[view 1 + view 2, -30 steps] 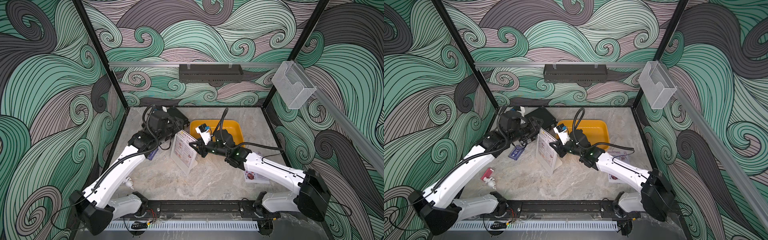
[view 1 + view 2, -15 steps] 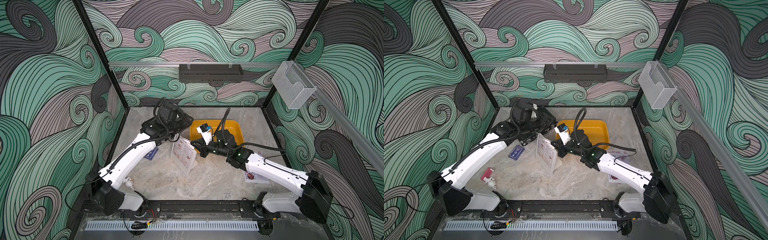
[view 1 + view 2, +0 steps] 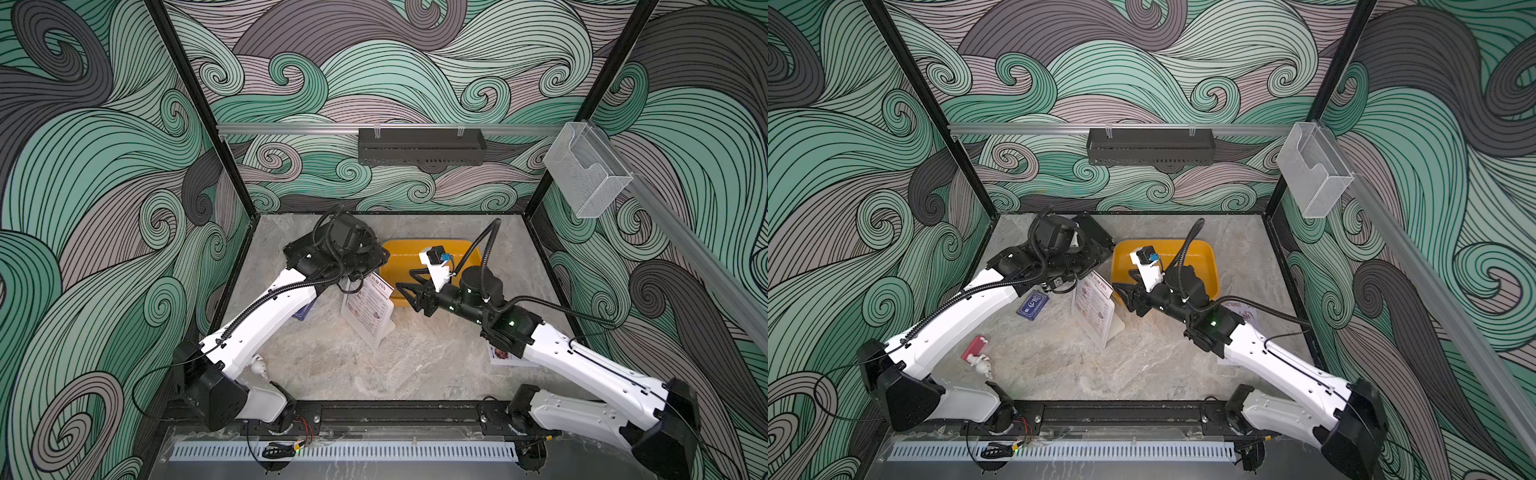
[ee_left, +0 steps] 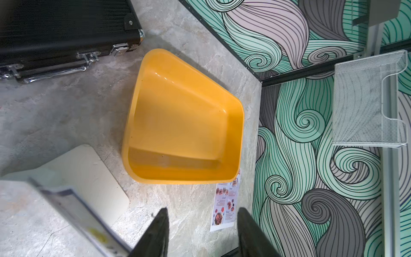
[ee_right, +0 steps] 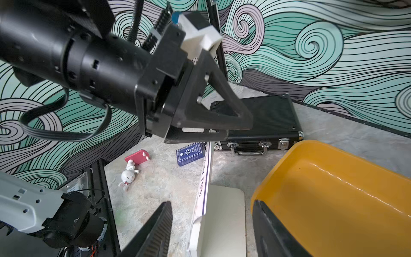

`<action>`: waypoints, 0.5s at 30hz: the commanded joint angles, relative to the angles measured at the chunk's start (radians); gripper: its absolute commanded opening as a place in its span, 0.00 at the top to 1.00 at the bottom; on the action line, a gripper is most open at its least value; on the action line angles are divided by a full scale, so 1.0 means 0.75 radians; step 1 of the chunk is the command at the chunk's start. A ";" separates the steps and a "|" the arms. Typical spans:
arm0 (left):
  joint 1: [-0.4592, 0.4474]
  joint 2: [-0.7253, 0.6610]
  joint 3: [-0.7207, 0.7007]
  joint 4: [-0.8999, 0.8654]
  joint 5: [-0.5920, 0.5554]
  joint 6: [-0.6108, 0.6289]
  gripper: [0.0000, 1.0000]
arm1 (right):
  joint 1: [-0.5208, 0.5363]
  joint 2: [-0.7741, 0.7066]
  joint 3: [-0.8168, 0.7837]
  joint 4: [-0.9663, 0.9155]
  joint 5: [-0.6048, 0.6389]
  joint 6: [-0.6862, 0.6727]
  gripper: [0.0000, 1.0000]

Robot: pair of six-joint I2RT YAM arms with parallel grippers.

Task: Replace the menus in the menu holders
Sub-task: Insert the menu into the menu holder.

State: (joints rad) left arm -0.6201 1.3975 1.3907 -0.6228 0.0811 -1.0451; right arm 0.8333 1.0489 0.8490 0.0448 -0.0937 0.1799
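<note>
Contents: yellow tub (image 3: 397,270) at far edge of table (image 3: 332,365); menu holder (image 3: 374,340) standing mid-table, containing "DIM SUM INN" menu (image 3: 368,307); second menu (image 4: 225,204) flat by right edge; right gripper (image 5: 211,203) open beside holder's top, empty; left gripper (image 4: 202,211) likewise open, empty.

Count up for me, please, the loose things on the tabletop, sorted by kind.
menus: 2, one in the stand, one lying flat
menu holder: 1
yellow tub: 1
black case: 1
blue card: 1
white figurine on red base: 1
Total: 7
</note>
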 commanded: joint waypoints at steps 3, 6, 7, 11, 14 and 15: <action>-0.026 0.011 0.005 -0.140 -0.042 -0.008 0.52 | -0.007 -0.055 -0.051 -0.067 0.123 -0.016 0.39; -0.028 -0.002 -0.028 -0.158 -0.045 0.000 0.52 | -0.007 -0.077 -0.073 -0.058 0.134 -0.003 0.39; -0.028 -0.002 -0.033 -0.170 -0.045 0.001 0.52 | -0.007 -0.079 -0.074 -0.060 0.135 -0.002 0.39; -0.036 -0.004 -0.061 -0.171 -0.039 0.005 0.52 | -0.007 -0.085 -0.076 -0.066 0.131 0.001 0.39; -0.042 0.003 -0.068 -0.166 -0.032 0.014 0.53 | -0.007 -0.089 -0.081 -0.070 0.125 0.005 0.39; -0.045 0.006 -0.068 -0.166 -0.028 0.022 0.53 | -0.008 -0.091 -0.081 -0.070 0.125 0.006 0.39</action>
State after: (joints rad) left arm -0.6449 1.4036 1.3380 -0.7128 0.0711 -1.0435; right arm 0.8310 0.9974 0.7975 -0.0051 -0.0158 0.1768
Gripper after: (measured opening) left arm 0.475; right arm 0.606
